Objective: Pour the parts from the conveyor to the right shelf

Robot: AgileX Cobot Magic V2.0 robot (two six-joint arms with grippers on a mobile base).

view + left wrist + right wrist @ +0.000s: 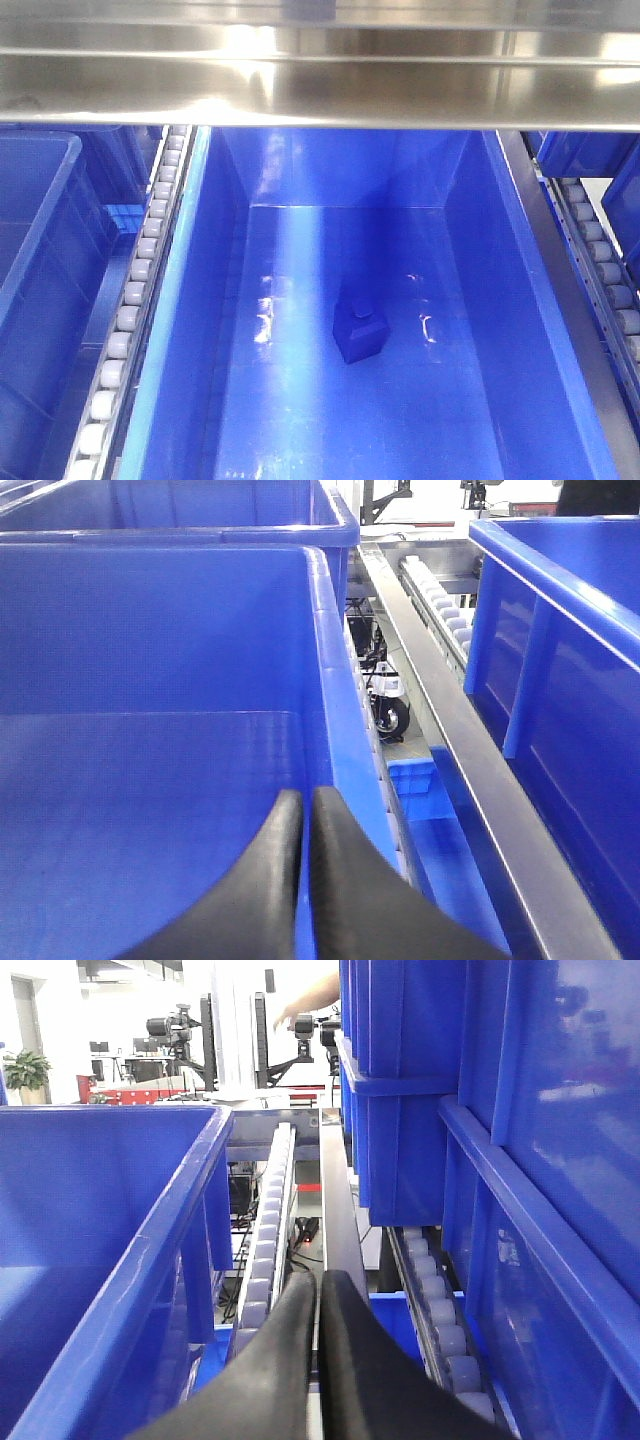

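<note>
Single blue part (359, 333) lying on the floor of the large centre bin (520, 300) on the right shelf (320, 95), roughly mid-floor, stud face tilted up toward the far wall. Roller tracks (135, 300) flanking the bin on both sides. Not seen in either wrist view, so well apart from both grippers. Left gripper (305, 815) pressed together, black fingers touching along a thin seam, hanging just over the near right wall of a blue bin (150, 660). Right gripper (317, 1295) likewise pressed together and gripping nothing, poised above a roller track (265, 1250) between a left bin (110, 1210) and stacked right bins (520, 1160).
</note>
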